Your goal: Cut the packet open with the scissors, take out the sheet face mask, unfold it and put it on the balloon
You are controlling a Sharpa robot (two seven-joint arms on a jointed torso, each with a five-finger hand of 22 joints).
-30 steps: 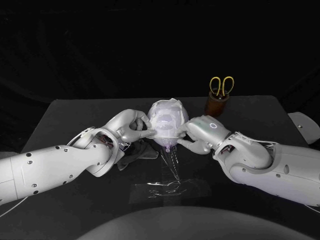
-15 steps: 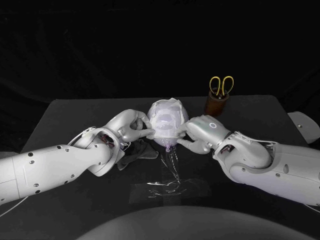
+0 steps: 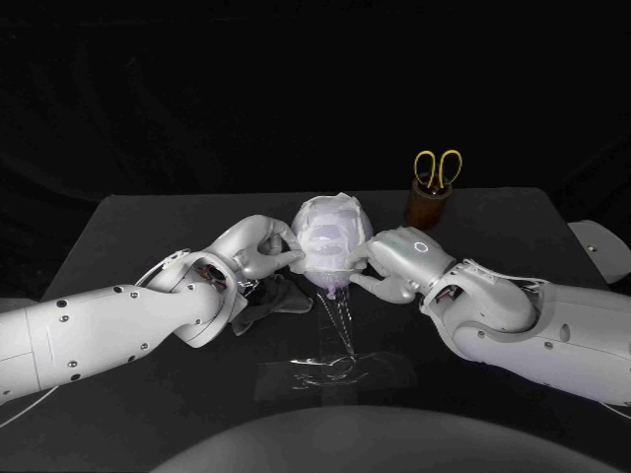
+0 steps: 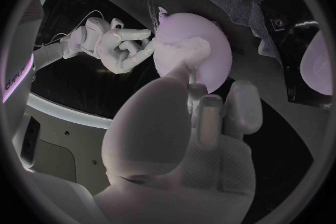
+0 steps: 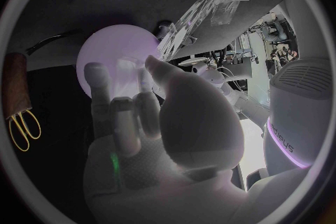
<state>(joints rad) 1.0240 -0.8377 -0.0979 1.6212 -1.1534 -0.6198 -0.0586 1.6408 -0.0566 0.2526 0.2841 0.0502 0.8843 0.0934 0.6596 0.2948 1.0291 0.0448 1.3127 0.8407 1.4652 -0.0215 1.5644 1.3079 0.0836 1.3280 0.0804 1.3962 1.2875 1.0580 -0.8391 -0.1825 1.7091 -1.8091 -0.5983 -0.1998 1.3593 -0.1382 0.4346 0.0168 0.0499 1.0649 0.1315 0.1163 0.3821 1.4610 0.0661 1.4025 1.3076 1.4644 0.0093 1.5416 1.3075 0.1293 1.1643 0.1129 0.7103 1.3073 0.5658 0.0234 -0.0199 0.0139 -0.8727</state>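
Left hand (image 3: 259,251) is leaning on the left side of the balloon (image 5: 112,45), fingertips curling against the sheet face mask (image 3: 325,229); I cannot tell whether they are pinching the sheet or only pressing it. Right hand (image 3: 394,258) is meeting the balloon from the opposite side, fingers partly bent and touching it low, near the knot; a grip there is also not showing clearly. Mask is draping pale over the balloon's top and front, and the balloon is standing between my 2 hands at the middle of the bench (image 3: 160,227). Scissors (image 3: 437,168) are sitting handles-up in a brown holder (image 3: 428,209) behind my right hand. Dark cloth (image 3: 276,296) is lying just under my left hand. Clear plastic film (image 3: 337,372) is lying flat nearer me.
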